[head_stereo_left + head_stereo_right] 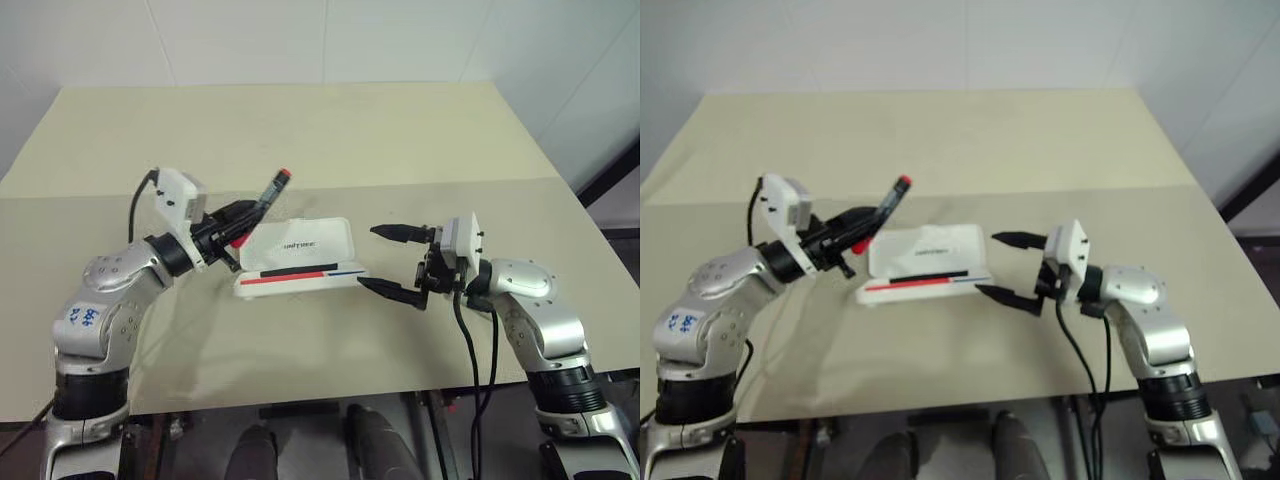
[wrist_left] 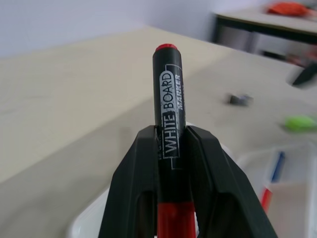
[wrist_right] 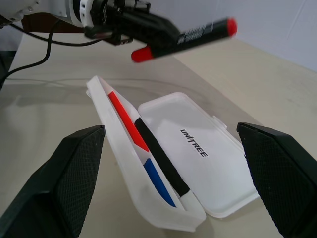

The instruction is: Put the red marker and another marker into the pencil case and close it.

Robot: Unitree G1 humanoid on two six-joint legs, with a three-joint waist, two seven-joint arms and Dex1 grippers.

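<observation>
Red marker (image 1: pixel 262 203) sits clamped in the left gripper (image 1: pixel 232 226), raised beside the open pencil case (image 1: pixel 300 258), presumably for dropping in; the right gripper (image 1: pixel 388 262) waits spread wide, empty.

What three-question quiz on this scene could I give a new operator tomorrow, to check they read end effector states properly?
1. True or false: the left end effector is shut on the red marker.
2. The pencil case is: A) open, B) closed, C) off the table.
3. Fill in: the right end effector stands open beside the case, holding ____.

Key: 1 true, its black fingers clamp the marker's barrel. 2 A, the lid printed UNITREE lies back. 3 nothing.
</observation>
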